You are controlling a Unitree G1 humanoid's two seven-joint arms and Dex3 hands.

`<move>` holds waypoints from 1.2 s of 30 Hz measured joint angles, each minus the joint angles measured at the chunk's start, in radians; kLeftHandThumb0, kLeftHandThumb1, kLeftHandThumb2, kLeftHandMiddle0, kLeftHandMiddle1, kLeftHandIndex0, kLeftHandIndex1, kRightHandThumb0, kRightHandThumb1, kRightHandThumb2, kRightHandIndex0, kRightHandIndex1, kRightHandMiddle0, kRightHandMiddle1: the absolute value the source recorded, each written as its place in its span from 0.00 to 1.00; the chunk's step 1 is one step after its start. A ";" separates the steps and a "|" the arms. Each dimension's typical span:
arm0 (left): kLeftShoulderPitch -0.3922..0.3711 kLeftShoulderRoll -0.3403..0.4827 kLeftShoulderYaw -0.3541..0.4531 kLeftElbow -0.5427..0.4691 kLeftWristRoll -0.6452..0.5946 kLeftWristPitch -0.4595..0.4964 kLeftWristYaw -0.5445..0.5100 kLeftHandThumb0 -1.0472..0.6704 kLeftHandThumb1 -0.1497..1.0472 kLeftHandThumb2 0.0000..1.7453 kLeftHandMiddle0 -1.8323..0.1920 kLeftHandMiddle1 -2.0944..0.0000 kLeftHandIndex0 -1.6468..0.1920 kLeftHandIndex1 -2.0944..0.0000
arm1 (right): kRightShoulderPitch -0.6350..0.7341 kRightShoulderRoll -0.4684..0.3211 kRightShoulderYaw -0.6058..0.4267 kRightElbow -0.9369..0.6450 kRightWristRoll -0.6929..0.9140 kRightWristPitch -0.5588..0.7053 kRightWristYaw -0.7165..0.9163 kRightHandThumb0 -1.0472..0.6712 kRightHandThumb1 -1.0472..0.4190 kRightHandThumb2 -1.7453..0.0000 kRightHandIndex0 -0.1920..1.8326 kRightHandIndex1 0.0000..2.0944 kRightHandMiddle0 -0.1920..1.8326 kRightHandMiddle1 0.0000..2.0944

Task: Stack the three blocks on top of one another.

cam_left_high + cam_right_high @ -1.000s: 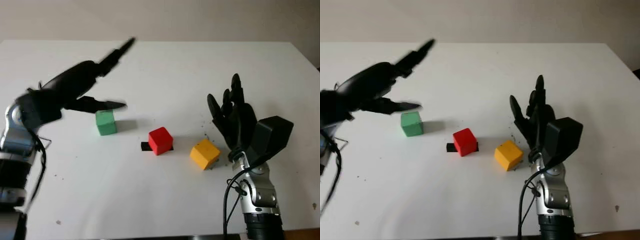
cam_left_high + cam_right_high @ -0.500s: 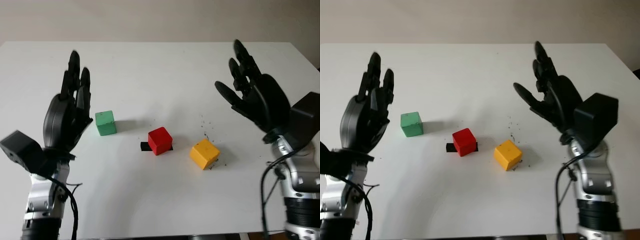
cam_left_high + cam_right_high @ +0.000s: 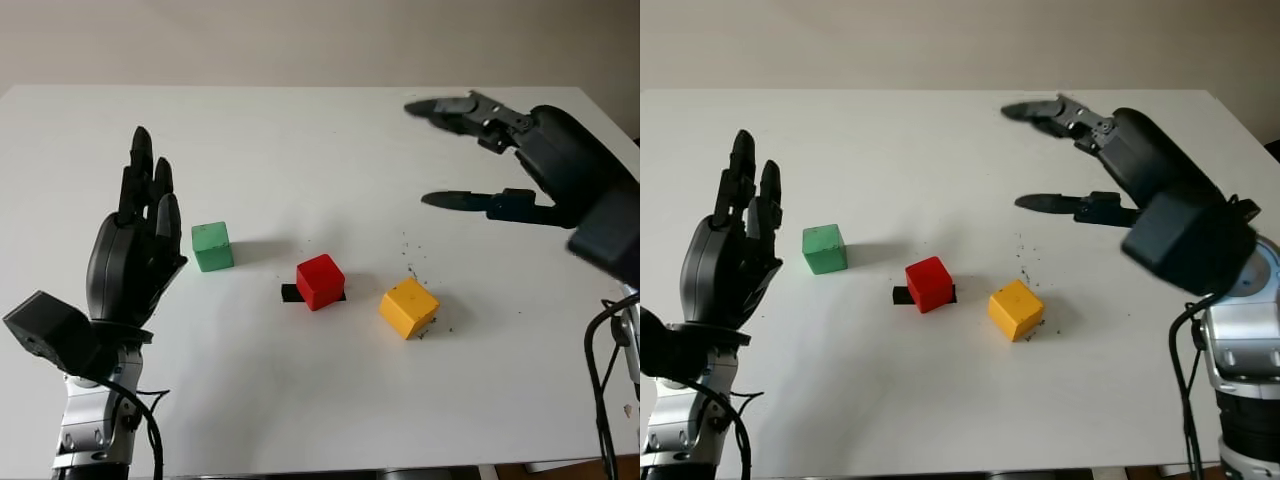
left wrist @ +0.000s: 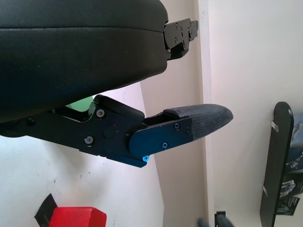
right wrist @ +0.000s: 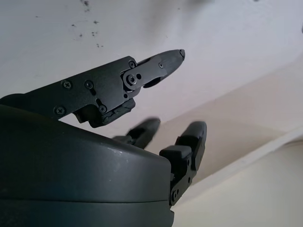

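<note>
Fingers on both the left hand (image 3: 135, 255) and right hand (image 3: 545, 160) are spread and empty above the tabletop (image 3: 300, 150); green block (image 3: 212, 246), red block (image 3: 321, 281) and yellow block (image 3: 409, 307) look light, rigid, smooth — pinch opposite flat side faces.

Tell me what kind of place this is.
Probably a robotics test bench: a bare white table against a plain wall, three coloured blocks, green, red, yellow, and two open black hands raised above it.
</note>
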 measured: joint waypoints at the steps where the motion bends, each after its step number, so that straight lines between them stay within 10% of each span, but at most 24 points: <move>1: 0.000 0.000 0.000 0.000 0.000 0.001 -0.001 0.22 1.00 0.38 1.00 1.00 1.00 1.00 | 0.000 -0.006 0.008 0.000 -0.022 -0.024 -0.002 0.36 0.15 0.97 0.38 0.44 0.34 0.33; 3: 0.000 0.000 0.000 0.000 0.000 0.001 -0.008 0.22 1.00 0.39 1.00 1.00 1.00 1.00 | 0.000 -0.020 0.018 0.000 -0.059 -0.070 -0.005 0.33 0.16 0.97 0.26 0.55 0.32 0.34; 8: 0.000 0.001 0.003 0.004 0.004 -0.012 -0.017 0.22 1.00 0.39 1.00 1.00 1.00 1.00 | 0.003 -0.096 0.053 -0.030 -0.109 -0.086 0.100 0.25 0.17 0.97 0.19 0.15 0.29 0.17; 12: -0.001 0.002 0.004 0.005 0.030 -0.023 -0.006 0.22 1.00 0.38 1.00 1.00 1.00 1.00 | 0.028 -0.141 0.070 -0.108 -0.171 -0.091 0.154 0.24 0.19 0.97 0.18 0.06 0.30 0.08; 36: -0.002 0.002 0.003 0.007 0.070 -0.041 0.026 0.21 1.00 0.36 1.00 1.00 1.00 1.00 | 0.175 -0.216 0.111 -0.250 -0.328 -0.122 0.272 0.26 0.24 0.97 0.13 0.03 0.31 0.03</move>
